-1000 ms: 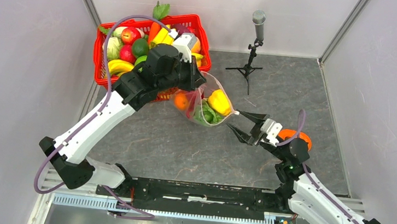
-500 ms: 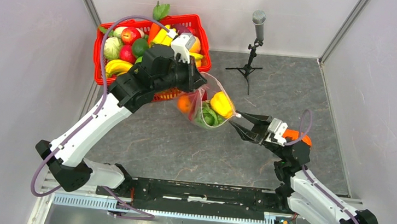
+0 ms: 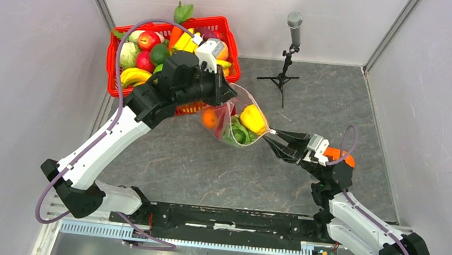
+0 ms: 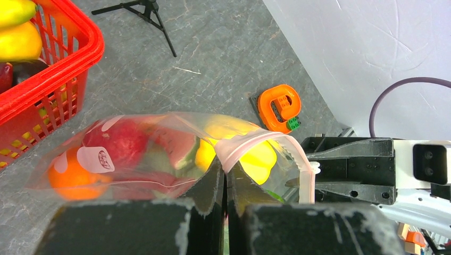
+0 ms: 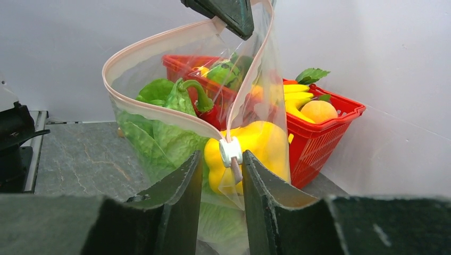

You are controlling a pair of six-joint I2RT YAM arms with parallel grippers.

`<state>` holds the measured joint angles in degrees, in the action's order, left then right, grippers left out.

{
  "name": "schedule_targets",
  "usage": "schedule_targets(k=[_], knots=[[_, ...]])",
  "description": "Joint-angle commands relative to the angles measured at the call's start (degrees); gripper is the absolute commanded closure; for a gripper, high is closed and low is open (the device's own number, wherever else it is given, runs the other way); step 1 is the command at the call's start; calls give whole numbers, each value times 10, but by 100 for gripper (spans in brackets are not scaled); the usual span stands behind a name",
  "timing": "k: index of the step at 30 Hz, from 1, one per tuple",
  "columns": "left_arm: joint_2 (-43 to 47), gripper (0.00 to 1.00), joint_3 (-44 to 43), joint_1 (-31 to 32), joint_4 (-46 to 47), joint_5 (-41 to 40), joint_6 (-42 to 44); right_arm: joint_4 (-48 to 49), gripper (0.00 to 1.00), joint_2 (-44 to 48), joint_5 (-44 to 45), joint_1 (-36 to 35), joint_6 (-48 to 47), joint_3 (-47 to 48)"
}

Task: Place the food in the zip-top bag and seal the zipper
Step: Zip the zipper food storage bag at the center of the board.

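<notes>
Jaws of the right gripper [image 5: 222,155] are seen narrowly parted, with one finger on each side of the white slider [image 5: 230,150] at the end of the zipper [image 5: 154,114]. A sliver of space is left on one side, so the slider is judged to be bracketed rather than clamped. Those of the left gripper [image 4: 224,178] are clenched on the opposite end of the same pink strip, where the two lips come together. The zip-top bag [image 3: 236,121] is hung from that pinch above the desk, between its middle and its far edge, just beside the red basket [image 3: 221,24] in the far left corner. Inside the bag are seen the yellow bell pepper [image 3: 252,117] nearest the slider, the cabbage [image 5: 159,138] beside it, the orange [image 3: 209,118] at the end towards the basket, and the watermelon slice [image 4: 173,146] between. The long axis of the zipper is laid from the slider, at its near right end, to the left gripper's pinch, at its far left end, and between those two points the lips are bowed apart in an open loop. Sealing is therefore judged to turn on the slider being drawn along that line, away from the right edge of the desk and towards the left gripper, while the far end is kept taut. The right arm is the nearer one to the slider, and a firm closing of its fingers would be called for first, since the soft film could buckle if the slider were merely pushed.
</notes>
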<state>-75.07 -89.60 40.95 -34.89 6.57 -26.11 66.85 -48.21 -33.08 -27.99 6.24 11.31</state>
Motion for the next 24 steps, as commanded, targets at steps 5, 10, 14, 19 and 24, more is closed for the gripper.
schedule_targets(k=[5,10,14,19,24], knots=[[14,98,-9,-2,65,25,-10,107,72,-19,24,3,28,-21],[12,98,-12,-2,66,26,-10,109,91,-22,28,3,11,-23],[9,98,-9,-2,68,28,-12,132,100,-26,28,3,20,-29],[9,98,-1,-2,67,26,-5,124,100,2,58,5,13,-40],[23,79,5,-4,24,-13,50,-88,100,43,-2,6,-17,44]])
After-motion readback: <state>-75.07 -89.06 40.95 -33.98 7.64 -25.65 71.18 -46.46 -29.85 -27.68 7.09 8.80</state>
